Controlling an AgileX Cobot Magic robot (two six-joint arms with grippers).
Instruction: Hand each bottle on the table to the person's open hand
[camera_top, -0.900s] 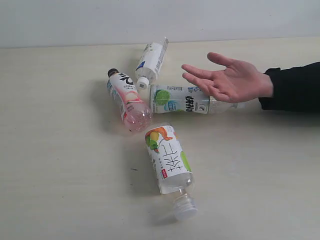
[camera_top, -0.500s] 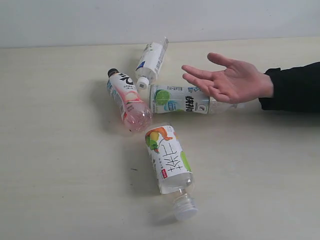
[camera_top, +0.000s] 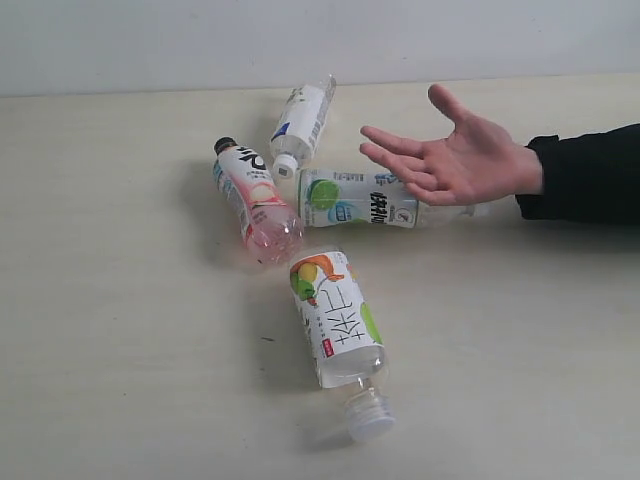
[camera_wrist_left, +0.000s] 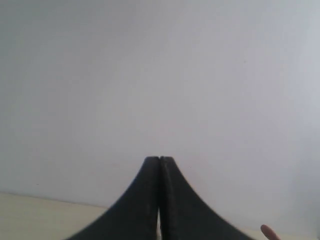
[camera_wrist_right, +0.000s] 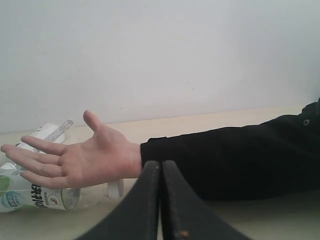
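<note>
Fruit bottle (camera_top: 337, 320) flat, cap (camera_top: 370, 417) toward camera

Looks like some kind of lab or test room rather than a home, honestly. What you see is a wide pale cream table (camera_top: 120, 400) with faint wood grain, running right up to a plain white wall (camera_top: 150, 40). Can't pin it down tighter than that.

I see only one change since a moment ago: the person's open hand (camera_top: 465, 165) has spread wider. Its thumb (camera_top: 447, 103), which pointed along over the palm, now lifts up toward the far edge of the table (camera_top: 120, 300).
</note>
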